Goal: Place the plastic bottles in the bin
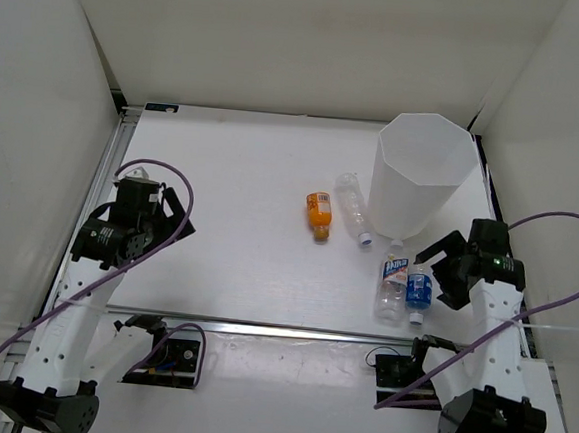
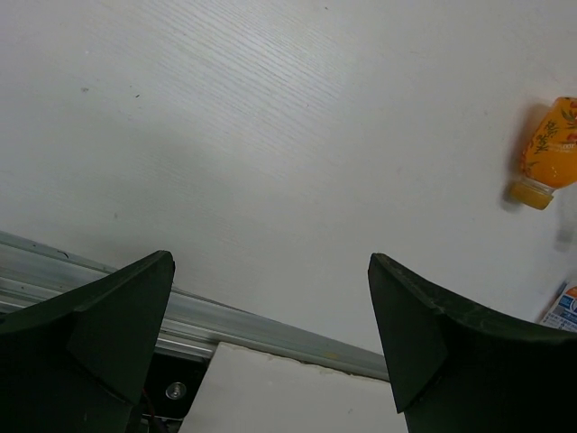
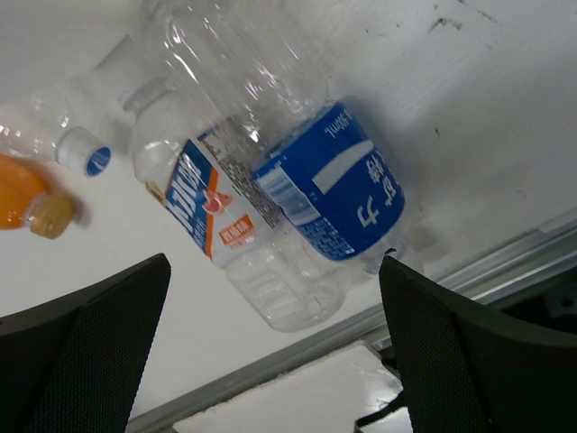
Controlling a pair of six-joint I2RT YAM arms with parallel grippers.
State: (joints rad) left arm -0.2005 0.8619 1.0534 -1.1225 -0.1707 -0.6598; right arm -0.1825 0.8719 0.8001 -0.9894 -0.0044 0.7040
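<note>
White-walled lab enclosure (image 1: 284, 36), robot table (image 1: 230, 212)

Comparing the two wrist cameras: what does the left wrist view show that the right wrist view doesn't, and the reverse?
Only the left wrist view shows the open left gripper over a wide bare stretch of table.

Only the right wrist view shows the open right gripper close above the short blue-labelled bottle, and the clear bottle's white cap.

Both show the orange bottle and the metal rail. The blue-white-labelled bottle is probably the label corner at the left view's right edge.
</note>
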